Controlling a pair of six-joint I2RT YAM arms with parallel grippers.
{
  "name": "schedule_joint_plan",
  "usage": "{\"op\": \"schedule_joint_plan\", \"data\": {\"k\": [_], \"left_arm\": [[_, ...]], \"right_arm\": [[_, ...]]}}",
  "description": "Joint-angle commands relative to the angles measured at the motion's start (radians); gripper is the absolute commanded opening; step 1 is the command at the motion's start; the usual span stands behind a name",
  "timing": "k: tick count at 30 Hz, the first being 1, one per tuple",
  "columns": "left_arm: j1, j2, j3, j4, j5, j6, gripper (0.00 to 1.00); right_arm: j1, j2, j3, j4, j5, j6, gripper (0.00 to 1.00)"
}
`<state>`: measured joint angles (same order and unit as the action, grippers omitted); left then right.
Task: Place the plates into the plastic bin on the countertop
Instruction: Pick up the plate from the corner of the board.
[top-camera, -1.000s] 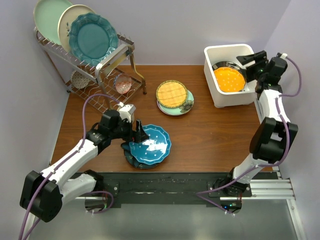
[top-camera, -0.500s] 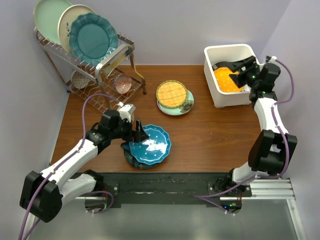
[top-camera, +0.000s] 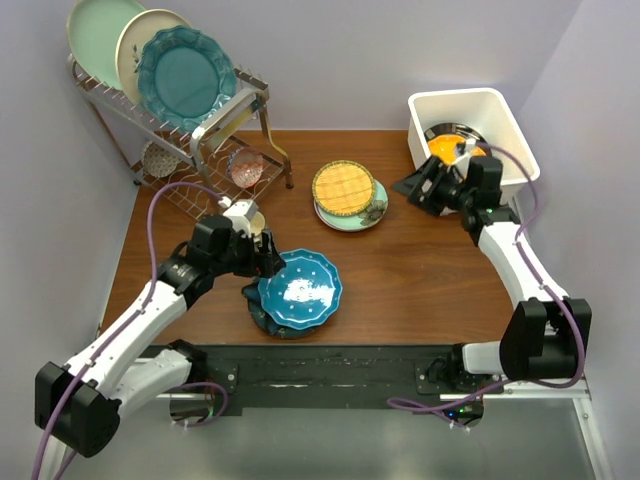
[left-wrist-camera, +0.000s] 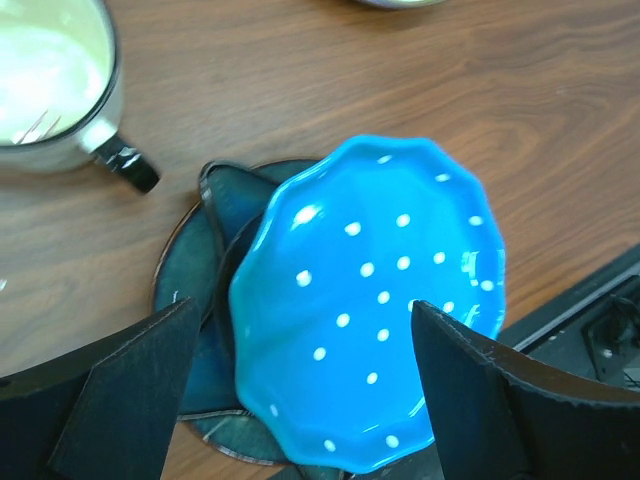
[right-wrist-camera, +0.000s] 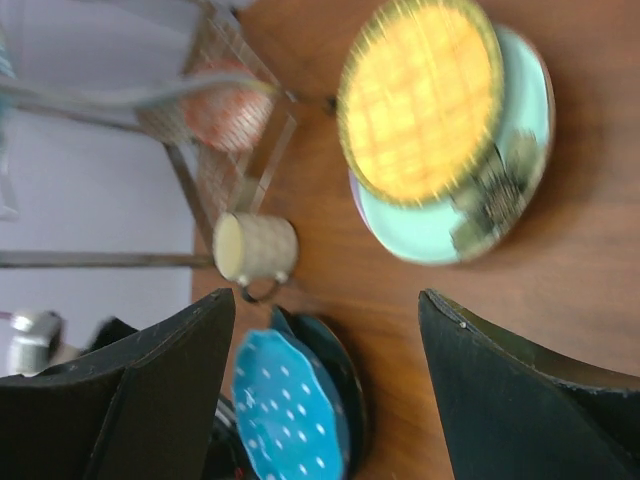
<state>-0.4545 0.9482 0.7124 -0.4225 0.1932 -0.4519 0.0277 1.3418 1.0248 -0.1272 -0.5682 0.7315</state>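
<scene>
A blue dotted plate (top-camera: 300, 290) (left-wrist-camera: 370, 290) lies on a dark teal plate (top-camera: 258, 318) (left-wrist-camera: 195, 290) at the front of the countertop (top-camera: 420, 270). My left gripper (top-camera: 264, 250) (left-wrist-camera: 300, 330) hovers open over the blue plate's left rim, gripping nothing. A yellow lattice plate (top-camera: 343, 186) (right-wrist-camera: 420, 95) rests on a pale green plate (top-camera: 368, 212) (right-wrist-camera: 440, 225) mid-table. The white plastic bin (top-camera: 498, 110) at the back right holds an orange plate (top-camera: 443, 148) over a dark-rimmed one. My right gripper (top-camera: 415, 187) (right-wrist-camera: 325, 310) is open and empty, just left of the bin.
A wire rack (top-camera: 175, 150) (right-wrist-camera: 215, 110) at the back left holds upright mint, cream and teal plates. A small cream cup (top-camera: 250, 220) (left-wrist-camera: 50, 75) (right-wrist-camera: 255, 248) stands beside my left gripper. The arms' black base rail (top-camera: 330, 375) runs along the near edge.
My right gripper has come out of the bin and swung left over the countertop, with the orange plate staying in the bin. My left gripper shifted slightly left and back at the blue plate's rim.
</scene>
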Motion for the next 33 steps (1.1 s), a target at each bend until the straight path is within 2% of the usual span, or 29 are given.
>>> {"op": "schedule_joint_plan", "data": {"k": [1, 13, 17, 27, 33], "left_arm": [[-0.004, 0.026, 0.035, -0.073, -0.075, -0.034, 0.9], [-0.003, 0.098, 0.019, -0.091, -0.084, -0.071, 0.72], [-0.003, 0.124, 0.007, -0.079, -0.078, -0.071, 0.61], [-0.003, 0.155, -0.024, -0.035, -0.051, -0.073, 0.43], [-0.003, 0.169, -0.034, -0.019, -0.038, -0.067, 0.28]], "right_arm": [[0.055, 0.002, -0.103, -0.046, -0.027, -0.076, 0.77], [0.271, 0.08, -0.246, 0.044, -0.056, -0.086, 0.74], [0.336, 0.1, -0.258, 0.057, -0.064, -0.087, 0.72], [0.414, 0.164, -0.285, 0.11, -0.113, -0.076, 0.66], [0.449, 0.194, -0.298, 0.17, -0.143, -0.044, 0.65]]}}
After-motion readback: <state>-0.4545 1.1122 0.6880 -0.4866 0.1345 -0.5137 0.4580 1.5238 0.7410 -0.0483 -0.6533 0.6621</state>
